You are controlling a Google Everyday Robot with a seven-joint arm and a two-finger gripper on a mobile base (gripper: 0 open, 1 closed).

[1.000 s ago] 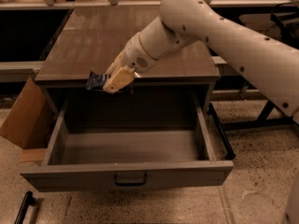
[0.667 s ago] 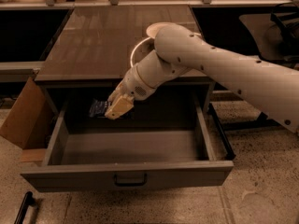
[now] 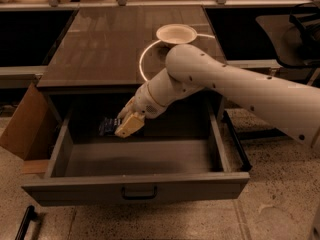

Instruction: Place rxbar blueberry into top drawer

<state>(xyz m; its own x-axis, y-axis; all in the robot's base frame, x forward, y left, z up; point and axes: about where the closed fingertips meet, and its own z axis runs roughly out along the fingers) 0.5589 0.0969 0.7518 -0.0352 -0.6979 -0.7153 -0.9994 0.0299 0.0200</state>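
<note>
Inside the open drawer (image 3: pixel 135 194), toward its back left, we see the gripper (image 3: pixel 122 129) clamped on the dark blue snack bar (image 3: pixel 106 125), which sticks out to the left. 1 white bowl (image 3: pixel 176 34) sits on the countertop (image 3: pixel 100 49). A cardboard flap (image 3: pixel 25 124) is left of the drawer.

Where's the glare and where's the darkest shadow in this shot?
Camera view: glare streaks the tabletop left of the bowl, toward the front edge. The darkest shadow fills the back of the drawer, where the gripper holds the snack bar, which barely stands out.
</note>
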